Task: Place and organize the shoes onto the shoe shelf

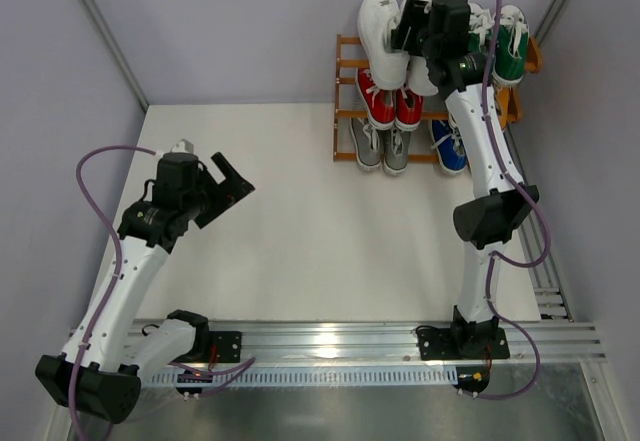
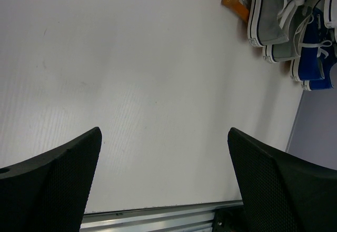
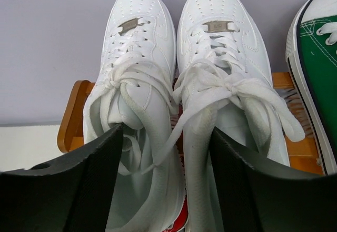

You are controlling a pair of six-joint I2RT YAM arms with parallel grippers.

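- Right gripper (image 3: 166, 137) parted, astride inner collars of the white shoes (image 3: 210, 63), top tier of the shoe shelf (image 3: 73, 116), left end.
- Left gripper (image 2: 164, 137) wide, empty.
- Laces seem draped near a finger; pulling back could drag a shoe off.

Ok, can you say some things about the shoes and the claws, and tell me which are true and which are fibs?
1. The white shoes sit on the top tier of the shoe shelf. True.
2. The left claw holds a blue shoe. False: it is open and empty over the table.
3. The red shoes are on the middle tier. True.
4. The grey shoes are on the top tier. False: they are on the bottom tier, beside the blue shoes.
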